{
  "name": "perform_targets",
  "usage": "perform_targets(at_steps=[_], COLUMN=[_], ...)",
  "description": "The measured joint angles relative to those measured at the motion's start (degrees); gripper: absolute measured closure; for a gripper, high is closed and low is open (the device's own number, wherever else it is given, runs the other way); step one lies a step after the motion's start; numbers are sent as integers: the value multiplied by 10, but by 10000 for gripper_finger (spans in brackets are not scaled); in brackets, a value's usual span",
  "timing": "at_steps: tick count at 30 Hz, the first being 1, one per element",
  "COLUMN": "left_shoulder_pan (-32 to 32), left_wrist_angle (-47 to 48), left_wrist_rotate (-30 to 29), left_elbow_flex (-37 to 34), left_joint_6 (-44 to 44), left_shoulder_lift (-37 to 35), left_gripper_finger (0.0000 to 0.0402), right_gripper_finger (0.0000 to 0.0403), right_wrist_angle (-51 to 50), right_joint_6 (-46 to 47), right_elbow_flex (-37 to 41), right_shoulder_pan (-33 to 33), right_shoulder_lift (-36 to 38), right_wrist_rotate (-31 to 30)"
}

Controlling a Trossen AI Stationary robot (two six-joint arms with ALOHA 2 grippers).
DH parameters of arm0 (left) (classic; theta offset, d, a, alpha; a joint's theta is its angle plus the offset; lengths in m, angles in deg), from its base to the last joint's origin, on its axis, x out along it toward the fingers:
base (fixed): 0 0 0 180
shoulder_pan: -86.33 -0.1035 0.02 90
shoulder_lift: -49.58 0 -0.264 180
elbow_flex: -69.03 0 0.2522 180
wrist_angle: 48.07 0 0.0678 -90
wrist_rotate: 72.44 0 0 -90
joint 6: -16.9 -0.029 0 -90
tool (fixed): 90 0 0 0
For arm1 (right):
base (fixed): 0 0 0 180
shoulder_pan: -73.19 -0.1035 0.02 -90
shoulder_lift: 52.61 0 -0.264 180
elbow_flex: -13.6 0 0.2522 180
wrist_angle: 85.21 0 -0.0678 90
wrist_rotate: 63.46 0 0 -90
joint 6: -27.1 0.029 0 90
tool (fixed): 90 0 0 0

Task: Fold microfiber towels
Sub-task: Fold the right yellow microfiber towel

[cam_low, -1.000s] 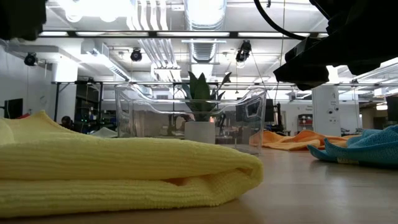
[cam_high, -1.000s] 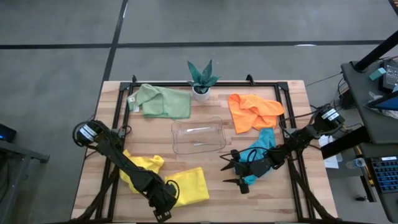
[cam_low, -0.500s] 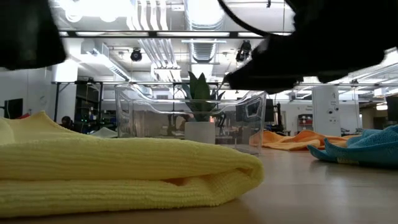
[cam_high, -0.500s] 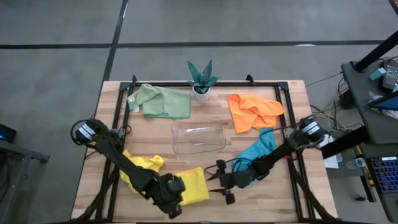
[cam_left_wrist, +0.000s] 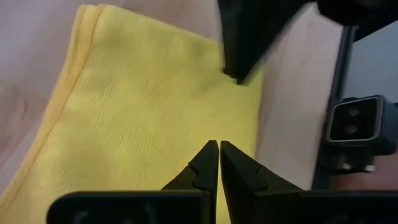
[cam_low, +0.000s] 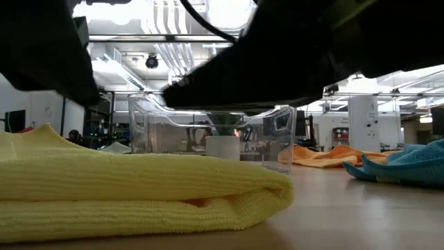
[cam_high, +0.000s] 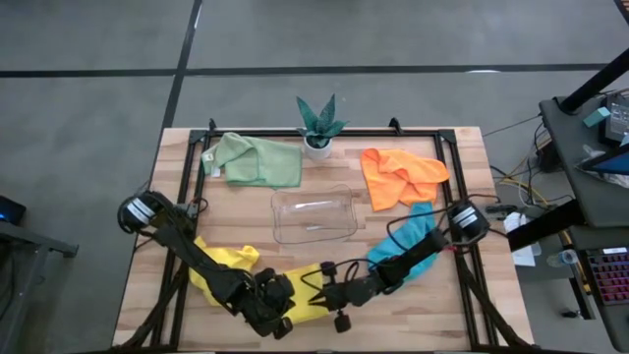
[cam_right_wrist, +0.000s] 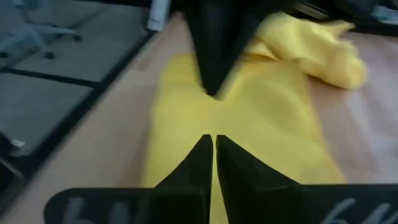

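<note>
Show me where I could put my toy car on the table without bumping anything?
Bare wood lies between the pale green towel and the yellow towel, left of the clear tray. The near right corner, beyond the teal towel, looks free too. The front middle is crowded: both grippers meet there.

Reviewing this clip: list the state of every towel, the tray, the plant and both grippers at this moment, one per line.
Yellow towels: folded, front left.
Pale green towel: loosely folded.
Orange towel: crumpled.
Teal towel: crumpled, under right arm.
Clear tray: empty, upright.
Potted plant: upright.
Left gripper: shut over yellow towel.
Right gripper: shut over yellow towel.
</note>
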Motion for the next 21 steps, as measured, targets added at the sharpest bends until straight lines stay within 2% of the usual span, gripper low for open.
perform_targets(at_steps=[3,10,17,21], left_shoulder_pan=[3,9,23,37], left_wrist_angle=[-19,-32,-2,51], left_wrist_rotate=[5,33,148,181], left_elbow_flex=[0,0,0,0], left_joint_6=[0,15,67,107], left_shoulder_lift=[16,37,42,42], left_gripper_finger=[399,398,398,398], right_gripper_finger=[390,390,390,390], right_wrist_angle=[-1,-59,-121,-122], right_joint_6=[0,12,44,52], right_elbow_flex=[-16,-43,-42,-32], right_shoulder_pan=[0,6,15,15], right_shoulder_lift=[-19,-49,-46,-41], right_wrist_rotate=[23,29,29,29])
